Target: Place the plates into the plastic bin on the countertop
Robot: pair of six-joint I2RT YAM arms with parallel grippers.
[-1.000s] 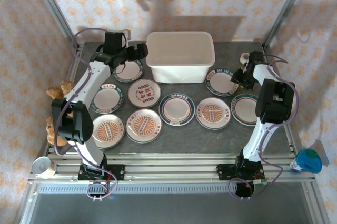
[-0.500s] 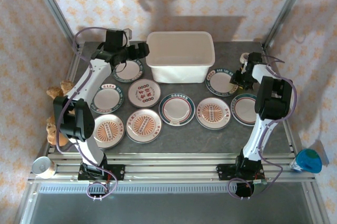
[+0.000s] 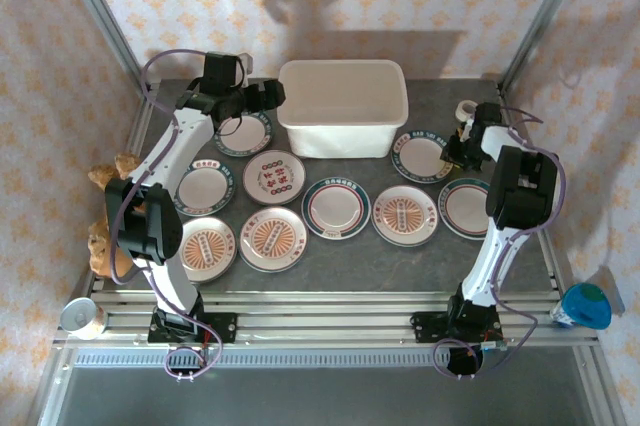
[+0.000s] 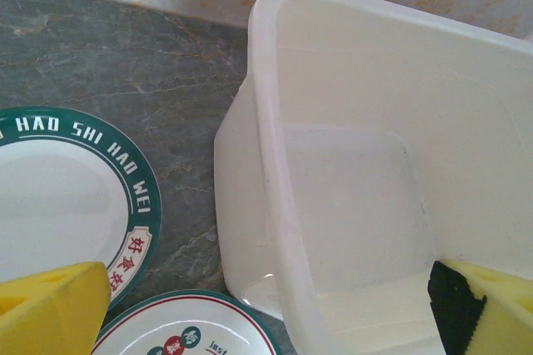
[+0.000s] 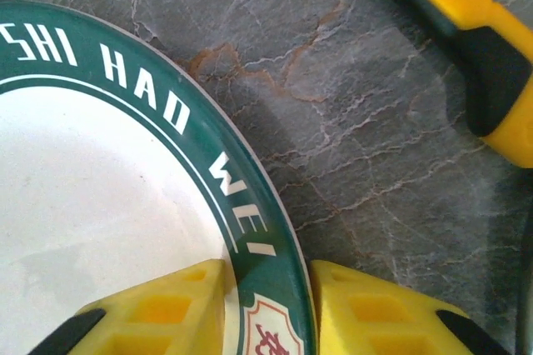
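- grey stone-look worktop point(image 3: 330, 268) carries all nine plates point(image 3: 336, 208), lying flat in loose rows in front of the white plastic bin point(image 3: 342, 64) at the back middle. i can see none inside it, so this looks like the first pick.
- the right end effector point(image 3: 455, 152) is down at the outer edge of the teal-rimmed plate point(image 3: 420, 158), which sits just right of the bin.
- seen from its wrist, one yellow finger point(image 5: 166, 309) rests on the plate's white inside and the other on the stone outside. they are drawn together onto the lettered rim between them.
- an edge grip makes sense to me: a shallow dish lying flat offers only its raised lip to hold.
- that plate also seems a sensible first choice, being close to both this arm and the bin.
- the left end effector point(image 3: 258, 98) hovers by the bin's left rim with its fingers point(image 4: 50, 309) spread wide and nothing between them.
- below it lies the back-left plate point(image 4: 58, 197), just beside the bin wall. i'd guess this arm is lined up for that one.
- a pinch at one edge will likely let the plate hang tilted, so it could slip. the lift must also clear the bin's rolled rim.
- a white tape roll point(image 3: 465, 108) sits behind the right arm, apart from the plate and no part of the job.
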